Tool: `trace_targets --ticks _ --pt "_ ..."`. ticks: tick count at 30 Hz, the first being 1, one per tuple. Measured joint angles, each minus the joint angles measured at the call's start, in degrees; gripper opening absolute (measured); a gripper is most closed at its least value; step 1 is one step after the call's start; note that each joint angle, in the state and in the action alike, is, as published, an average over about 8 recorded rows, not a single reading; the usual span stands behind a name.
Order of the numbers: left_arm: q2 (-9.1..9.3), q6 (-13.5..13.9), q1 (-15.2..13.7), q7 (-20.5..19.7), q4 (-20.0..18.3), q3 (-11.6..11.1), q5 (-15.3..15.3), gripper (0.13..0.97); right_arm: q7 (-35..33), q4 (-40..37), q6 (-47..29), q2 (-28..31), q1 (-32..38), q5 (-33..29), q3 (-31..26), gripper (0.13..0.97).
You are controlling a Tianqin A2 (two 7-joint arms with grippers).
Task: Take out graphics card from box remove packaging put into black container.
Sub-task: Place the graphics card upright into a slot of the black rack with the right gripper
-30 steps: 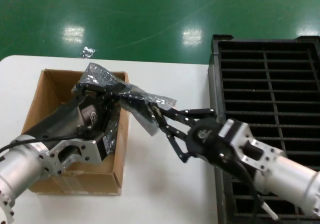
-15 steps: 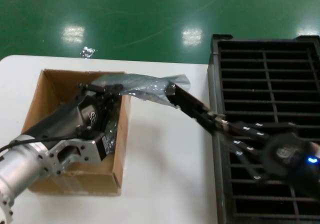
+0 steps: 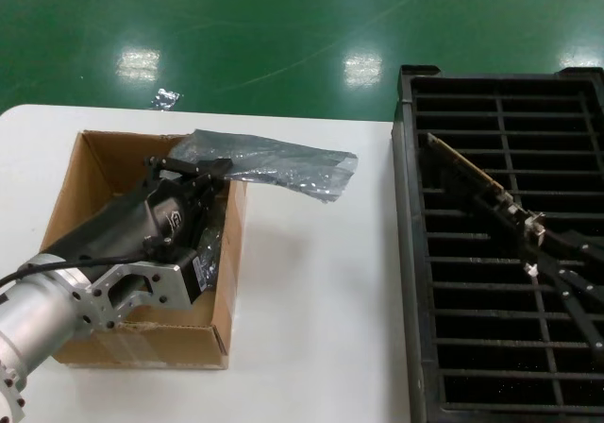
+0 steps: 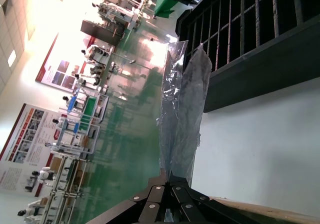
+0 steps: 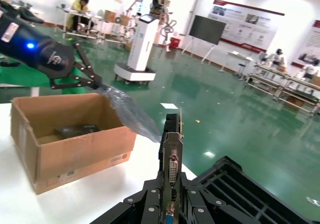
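Gripping the graphics card point(image 3: 469, 181) by its bracket end, my right tool point(image 3: 540, 237) sits over the black container point(image 3: 500, 102), its fingers clamped on the card. In the head view the card runs as a thin tilted strip from the tool up toward the container's far left corner, its free end above the slots there. I cannot tell whether that end touches a rib. The right wrist view shows the card point(image 5: 170, 154) edge-on and upright between the right tool's fingers point(image 5: 152, 204), with the silver bracket and its port facing the camera and the container's corner point(image 5: 235, 184) below.

My left tool point(image 3: 193, 170) is above the box point(image 3: 66, 196), at its far right corner, pinched together on one end of the packaging point(image 3: 274, 163). The bag stretches flat from that tool out past the box's right wall and hangs over bare bench point(image 3: 311, 329), its loose end pointing toward the container but well short of it. In the left wrist view the packaging point(image 4: 182, 114) is a crinkled translucent sheet rising from the left tool point(image 4: 167, 181), with the container's wall point(image 4: 250, 69) beyond it.

The box stands near the bench's left edge, and a dark wrapped card point(image 5: 75, 130) lies on its floor. The container fills the bench's right side.
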Motion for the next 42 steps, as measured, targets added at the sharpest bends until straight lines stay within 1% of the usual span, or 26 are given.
trace_targets --ticks 5,19,22,24,29,32,34,36,38,42 --pt "0.00 0.0 0.0 0.0 0.0 0.0 0.0 0.139 -0.3 0.0 1.0 -0.2 -1.1 0.5 0.8 0.186" --pt "0.00 0.0 0.0 0.0 0.0 0.0 0.0 0.139 -0.3 0.0 1.2 -0.2 -1.2 0.5 0.9 0.186" --pt "0.00 0.0 0.0 0.0 0.0 0.0 0.0 0.139 0.2 0.0 1.6 -0.2 -0.5 -0.8 0.1 0.186" --pt "0.00 0.0 0.0 0.0 0.0 0.0 0.0 0.139 1.3 0.0 1.9 -0.1 0.7 -3.1 -0.9 0.186" --pt "0.00 0.0 0.0 0.0 0.0 0.0 0.0 0.139 7.2 0.0 -0.1 0.7 7.0 -13.4 -5.4 0.186" --pt "0.00 0.0 0.0 0.0 0.0 0.0 0.0 0.139 11.4 0.0 -4.4 2.6 12.3 -19.3 -8.3 0.186" --pt "0.00 0.0 0.0 0.0 0.0 0.0 0.0 0.139 13.7 0.0 -8.0 4.5 16.0 -21.8 -10.2 0.186" --pt "0.00 0.0 0.0 0.0 0.0 0.0 0.0 0.139 15.5 0.0 -12.0 6.6 19.8 -23.1 -12.1 0.186" --pt "0.00 0.0 0.0 0.0 0.0 0.0 0.0 0.139 16.9 0.1 -16.3 8.9 23.8 -22.9 -14.2 0.186" --pt "0.00 0.0 0.0 0.0 0.0 0.0 0.0 0.139 19.2 0.1 -25.6 12.9 32.5 -20.1 -18.7 0.186"
